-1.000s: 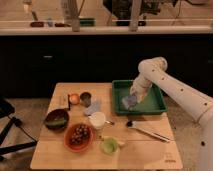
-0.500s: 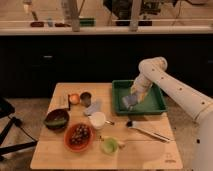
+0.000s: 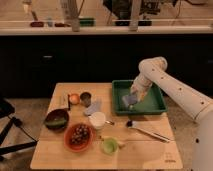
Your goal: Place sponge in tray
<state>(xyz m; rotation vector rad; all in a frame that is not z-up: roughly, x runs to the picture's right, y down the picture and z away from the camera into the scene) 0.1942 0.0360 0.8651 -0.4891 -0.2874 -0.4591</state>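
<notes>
The green tray (image 3: 150, 106) stands at the back right of the wooden table. A grey-blue sponge (image 3: 128, 101) is inside the tray near its left wall, low over or on the tray floor; I cannot tell which. My gripper (image 3: 134, 96) reaches down into the tray from the right on the white arm (image 3: 165, 82) and is right at the sponge's top. The gripper hides part of the sponge.
On the table (image 3: 145, 150) are a grey cloth-like item (image 3: 93, 106), a white cup (image 3: 97, 120), a green cup (image 3: 109, 146), a red bowl (image 3: 78, 136), a dark green bowl (image 3: 56, 119), an orange (image 3: 74, 98), a small can (image 3: 85, 97) and a long utensil (image 3: 147, 131) in front of the tray.
</notes>
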